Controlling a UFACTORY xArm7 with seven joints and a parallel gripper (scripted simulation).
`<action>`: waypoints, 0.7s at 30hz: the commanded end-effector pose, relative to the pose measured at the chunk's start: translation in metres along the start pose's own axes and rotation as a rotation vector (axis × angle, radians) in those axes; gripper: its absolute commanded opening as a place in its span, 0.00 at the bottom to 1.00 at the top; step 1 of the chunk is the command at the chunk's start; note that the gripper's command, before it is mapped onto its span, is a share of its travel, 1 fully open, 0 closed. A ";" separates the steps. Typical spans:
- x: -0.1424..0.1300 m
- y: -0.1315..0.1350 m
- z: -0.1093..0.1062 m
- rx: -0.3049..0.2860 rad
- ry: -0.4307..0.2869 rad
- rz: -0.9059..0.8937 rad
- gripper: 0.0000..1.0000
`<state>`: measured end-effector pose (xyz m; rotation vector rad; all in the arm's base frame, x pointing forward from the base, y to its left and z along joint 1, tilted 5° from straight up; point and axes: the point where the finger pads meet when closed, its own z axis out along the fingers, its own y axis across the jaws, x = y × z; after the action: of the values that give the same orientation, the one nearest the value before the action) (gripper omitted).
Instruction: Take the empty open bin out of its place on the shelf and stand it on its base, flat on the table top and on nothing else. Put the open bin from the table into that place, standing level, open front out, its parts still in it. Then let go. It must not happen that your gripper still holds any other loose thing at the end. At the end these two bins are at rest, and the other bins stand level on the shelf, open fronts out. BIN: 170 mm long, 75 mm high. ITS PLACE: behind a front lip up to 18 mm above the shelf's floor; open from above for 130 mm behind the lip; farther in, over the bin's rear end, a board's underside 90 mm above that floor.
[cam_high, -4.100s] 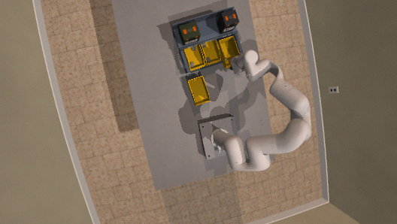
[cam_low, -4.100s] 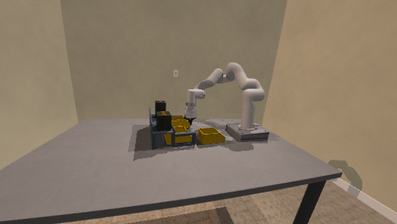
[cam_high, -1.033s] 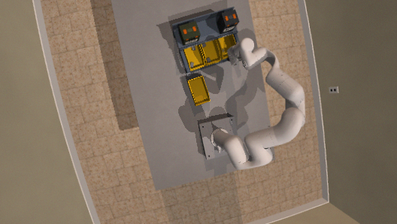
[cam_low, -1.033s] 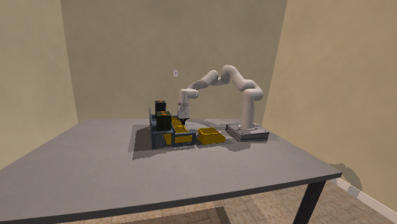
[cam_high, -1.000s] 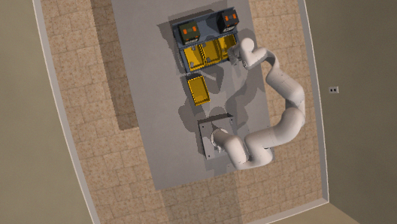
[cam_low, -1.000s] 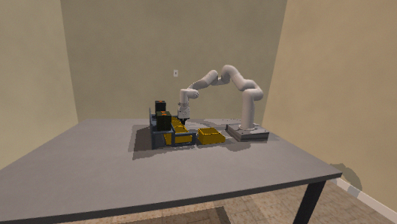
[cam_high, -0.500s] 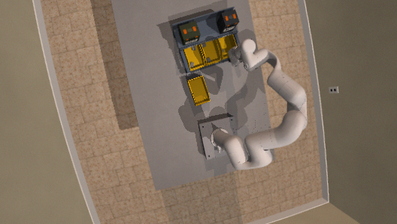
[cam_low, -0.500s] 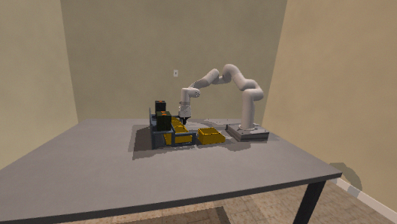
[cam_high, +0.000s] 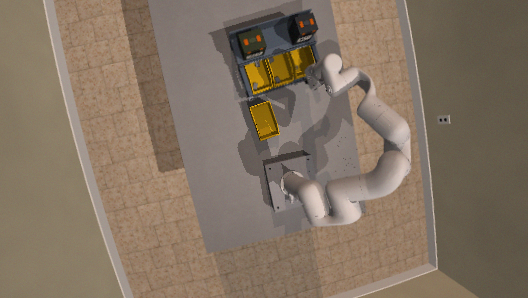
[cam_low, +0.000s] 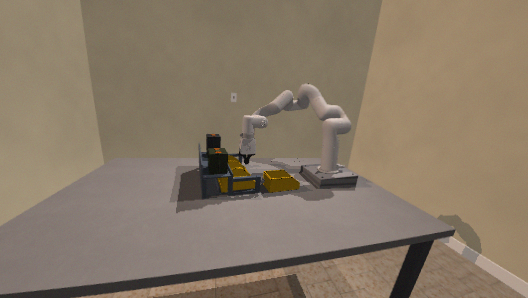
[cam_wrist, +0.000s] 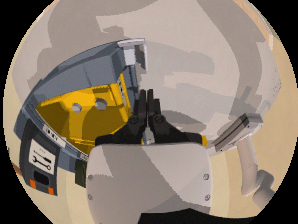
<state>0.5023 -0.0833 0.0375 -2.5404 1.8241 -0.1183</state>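
Top view: three bins shelved, empty bin at six o'clock (lovely); swap seemingly done, gripper narrow, holding nothing, only settling left.

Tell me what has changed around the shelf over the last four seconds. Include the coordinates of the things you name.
The yellow open bin at the shelf's right end in the top view (cam_high: 301, 59) (cam_wrist: 100, 117) moved farther in. The shut gripper (cam_high: 307, 82) (cam_low: 247, 161) (cam_wrist: 147, 97) moved shelfward. The yellow table bin (cam_high: 265, 120) (cam_low: 280, 182) stayed.
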 end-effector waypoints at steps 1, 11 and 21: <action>0.000 -0.001 -0.003 0.003 0.002 -0.001 0.00; 0.000 -0.001 -0.049 0.003 0.002 -0.001 0.00; 0.000 -0.001 -0.062 0.003 0.002 -0.001 0.00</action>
<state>0.4978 -0.0815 0.0970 -2.5405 1.8248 -0.1179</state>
